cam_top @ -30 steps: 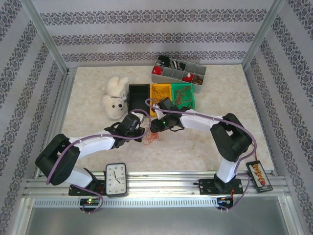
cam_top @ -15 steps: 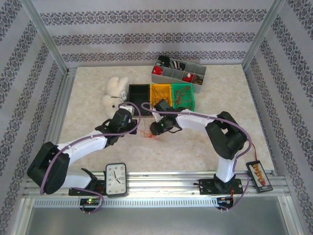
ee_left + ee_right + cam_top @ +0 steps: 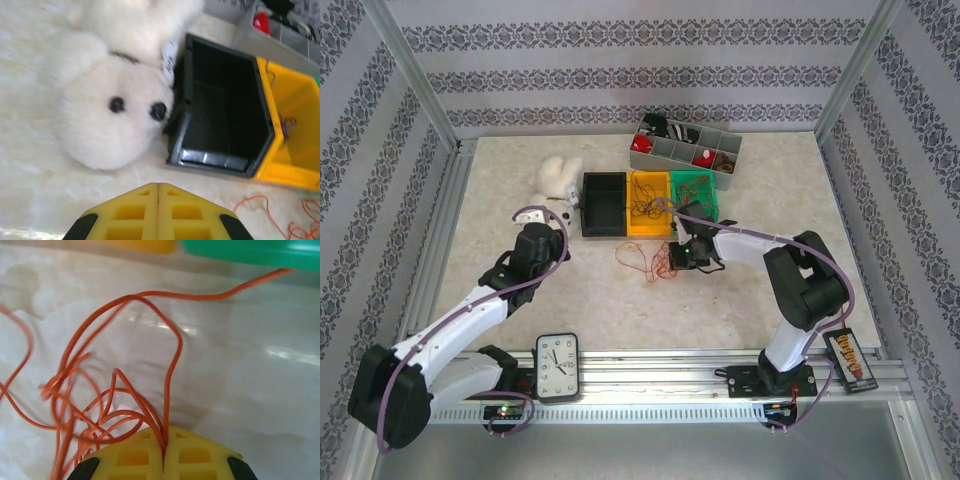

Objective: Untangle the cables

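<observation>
The cables [image 3: 648,262] are a loose orange-red tangle lying on the table in front of the bins. My right gripper [image 3: 678,242] sits at the tangle's right edge. In the right wrist view it [image 3: 164,437] is shut on several orange strands [image 3: 115,405], and one strand runs up towards the green bin [image 3: 250,252]. My left gripper [image 3: 530,218] is far to the left, apart from the tangle. It [image 3: 158,184] is shut with nothing between its fingers, just short of the white plush toy [image 3: 115,100]. A bit of orange strand [image 3: 300,227] lies at the lower right of the left wrist view.
A black bin [image 3: 603,203], a yellow bin [image 3: 645,215] and a green bin [image 3: 712,212] stand in a row, with thin wires in the last two. A grey divided box [image 3: 685,158] is behind them. A clock [image 3: 556,367] and a small board [image 3: 847,358] sit on the near rail.
My left gripper has pulled away leftwards from the tangle towards the plush toy. My right gripper has moved right, dragging the orange strands with it.
</observation>
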Tool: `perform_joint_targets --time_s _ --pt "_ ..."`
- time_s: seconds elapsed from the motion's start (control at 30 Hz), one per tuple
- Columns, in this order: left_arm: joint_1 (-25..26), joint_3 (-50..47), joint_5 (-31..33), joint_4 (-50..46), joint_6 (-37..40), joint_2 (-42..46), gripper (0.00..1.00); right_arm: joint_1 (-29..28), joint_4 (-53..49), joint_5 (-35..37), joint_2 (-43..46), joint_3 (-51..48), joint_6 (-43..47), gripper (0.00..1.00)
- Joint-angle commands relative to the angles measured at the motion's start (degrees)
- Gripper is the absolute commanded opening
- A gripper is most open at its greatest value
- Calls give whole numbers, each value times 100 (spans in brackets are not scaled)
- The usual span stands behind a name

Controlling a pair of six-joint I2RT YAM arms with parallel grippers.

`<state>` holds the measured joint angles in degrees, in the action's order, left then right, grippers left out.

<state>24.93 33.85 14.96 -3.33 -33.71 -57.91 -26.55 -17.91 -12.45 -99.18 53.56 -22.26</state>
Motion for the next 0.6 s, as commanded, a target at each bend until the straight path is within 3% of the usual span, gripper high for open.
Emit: perform_joint_targets --time_s 0.0,0.07,0.27,0.43,0.5,0.57 --pt "-169 -54 473 -328 -79 338 0 250 -172 245 141 -298 -392 5" --pt "-215 -71 48 -138 141 392 0 328 -103 162 185 -363 -415 7" --pt "-95 330 -2729 73 960 -789 0 308 -22 -55 149 -314 -352 8" --pt "661 656 -3104 108 1543 -1983 40 251 15 -109 122 -309 -310 8" --pt "813 793 -3119 250 1643 -2411 52 225 33 -160 173 -320 -244 8" --pt "855 922 -3043 456 1649 -2833 58 184 27 -253 212 -335 -131 8"
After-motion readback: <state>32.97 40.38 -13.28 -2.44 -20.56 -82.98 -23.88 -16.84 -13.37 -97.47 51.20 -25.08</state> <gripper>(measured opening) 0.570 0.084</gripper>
